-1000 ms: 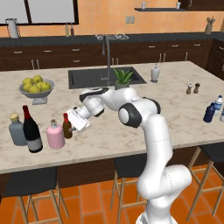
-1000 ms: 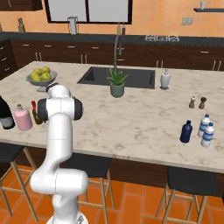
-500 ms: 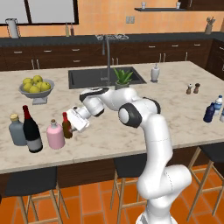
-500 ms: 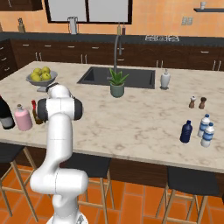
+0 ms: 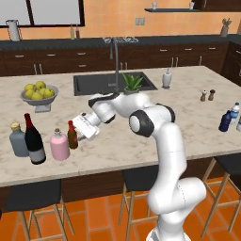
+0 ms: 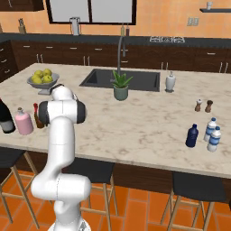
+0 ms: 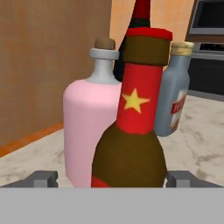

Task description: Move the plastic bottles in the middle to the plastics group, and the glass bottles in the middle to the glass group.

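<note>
The slim brown bottle [image 7: 131, 131] with a red cap stands upright on the counter between my gripper's [image 7: 112, 178] widely spread fingers [image 7: 43, 178], which are open. In the left base view my gripper [image 5: 81, 128] sits just right of the brown bottle [image 5: 72, 135]. Beside the brown bottle are the pink bottle [image 5: 60, 145], the wine bottle [image 5: 34, 140] and the grey bottle [image 5: 18, 140] with a yellow cap. The same cluster appears in the hand view: pink bottle [image 7: 87, 127], grey bottle [image 7: 174, 96]. Far right, the navy bottle [image 6: 192, 136] stands next to the white bottles [image 6: 213, 134].
A fruit bowl [image 5: 40, 96] sits behind the glass bottles. The sink [image 5: 113, 82] with its tap, a potted plant [image 5: 132, 84], a soap dispenser [image 5: 166, 78] and salt and pepper shakers [image 5: 207, 95] line the counter's far side. Stools [image 6: 194, 191] stand along the front edge.
My fingers have spread apart off the brown bottle, which stays standing by the pink bottle. The arm has drawn back slightly; the other bottles have not visibly moved.
</note>
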Controlling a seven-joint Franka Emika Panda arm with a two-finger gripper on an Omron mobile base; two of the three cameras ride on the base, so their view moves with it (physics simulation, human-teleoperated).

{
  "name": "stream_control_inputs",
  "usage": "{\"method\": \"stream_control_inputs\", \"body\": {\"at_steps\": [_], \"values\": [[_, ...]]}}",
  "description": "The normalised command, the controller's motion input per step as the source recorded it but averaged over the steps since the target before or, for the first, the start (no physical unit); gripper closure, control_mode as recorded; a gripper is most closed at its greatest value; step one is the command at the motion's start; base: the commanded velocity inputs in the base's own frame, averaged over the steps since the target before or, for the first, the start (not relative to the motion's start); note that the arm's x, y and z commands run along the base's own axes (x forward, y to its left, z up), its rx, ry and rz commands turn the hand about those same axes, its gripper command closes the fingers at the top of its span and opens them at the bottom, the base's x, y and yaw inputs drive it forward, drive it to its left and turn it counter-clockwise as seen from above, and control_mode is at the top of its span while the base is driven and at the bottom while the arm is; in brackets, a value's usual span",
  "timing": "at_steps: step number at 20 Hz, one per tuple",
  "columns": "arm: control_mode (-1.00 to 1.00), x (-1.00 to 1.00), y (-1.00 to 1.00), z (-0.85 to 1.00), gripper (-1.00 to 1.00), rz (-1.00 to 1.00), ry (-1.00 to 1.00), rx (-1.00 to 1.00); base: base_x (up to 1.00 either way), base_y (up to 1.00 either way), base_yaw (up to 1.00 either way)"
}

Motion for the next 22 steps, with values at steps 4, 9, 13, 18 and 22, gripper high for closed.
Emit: {"method": "stream_control_inputs", "body": {"at_steps": [4,9,13,18,22], "values": [[-1.00,0.00,-0.23,0.22,-1.00,0.00,0.00,0.00,0.00,0.00,0.00],[-1.00,-0.05,-0.44,0.42,-1.00,-0.04,0.00,0.00,0.00,0.00,0.00],[-1.00,-0.09,-0.66,0.77,-1.00,-0.09,0.00,0.00,0.00,0.00,0.00],[-1.00,-0.18,-0.75,0.87,-1.00,-0.17,0.00,-0.05,0.00,0.00,0.00],[-1.00,-0.32,-0.77,0.73,-1.00,-0.23,0.00,-0.22,0.00,0.00,0.00]]}}
